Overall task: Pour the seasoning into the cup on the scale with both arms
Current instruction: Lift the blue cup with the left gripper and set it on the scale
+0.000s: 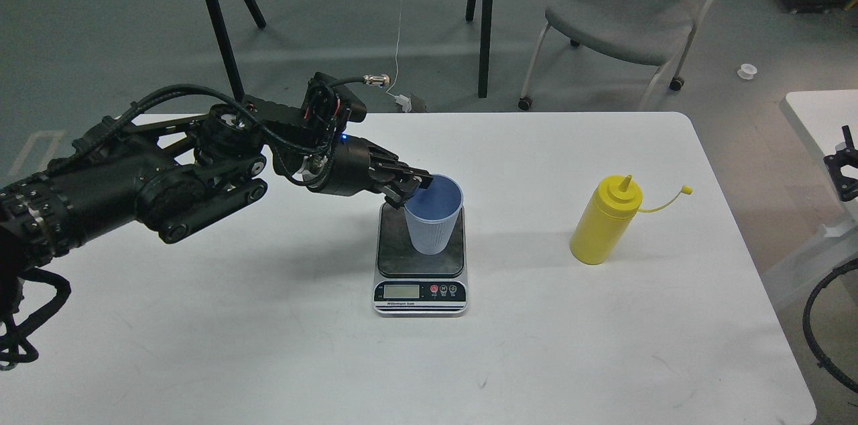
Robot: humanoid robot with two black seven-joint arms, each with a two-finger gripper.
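The light blue ribbed cup (432,220) stands upright on the dark platform of the scale (420,255) at the table's middle. My left gripper (410,190) is shut on the cup's left rim, one finger inside and one outside. The yellow seasoning bottle (603,219) stands upright to the right of the scale, its tethered cap hanging off to the right. Only a small black part of my right arm (841,170) shows at the right edge; its gripper is partly in view.
The white table (268,344) ends at a rounded right edge. Behind it stand black table legs (218,23) and a grey chair (623,16). A second white surface (814,110) and black cables (814,318) are at the far right.
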